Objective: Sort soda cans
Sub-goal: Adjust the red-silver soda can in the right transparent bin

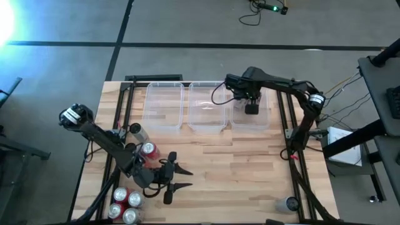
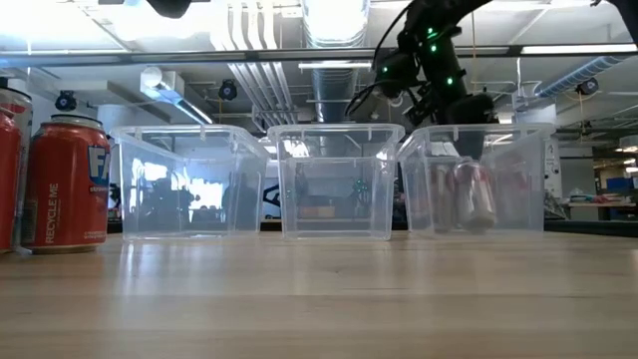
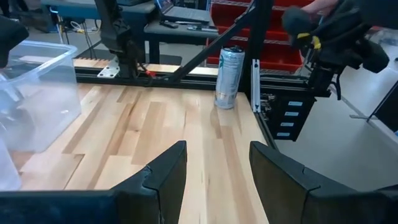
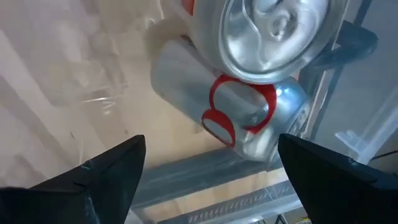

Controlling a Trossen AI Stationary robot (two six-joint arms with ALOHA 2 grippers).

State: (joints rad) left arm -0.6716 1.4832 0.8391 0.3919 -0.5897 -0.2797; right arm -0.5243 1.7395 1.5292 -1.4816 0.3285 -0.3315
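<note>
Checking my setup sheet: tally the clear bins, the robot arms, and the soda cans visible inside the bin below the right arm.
Clear bins: 3
Robot arms: 2
Soda cans visible in that bin: 2
Total: 7

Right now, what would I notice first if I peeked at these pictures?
Probably the three clear bins lined up at the table's far edge, with the right end effector hanging open over the right-hand bin, where silver cans lie. Next, the red cans bunched at the near left corner beside the left end effector.
</note>
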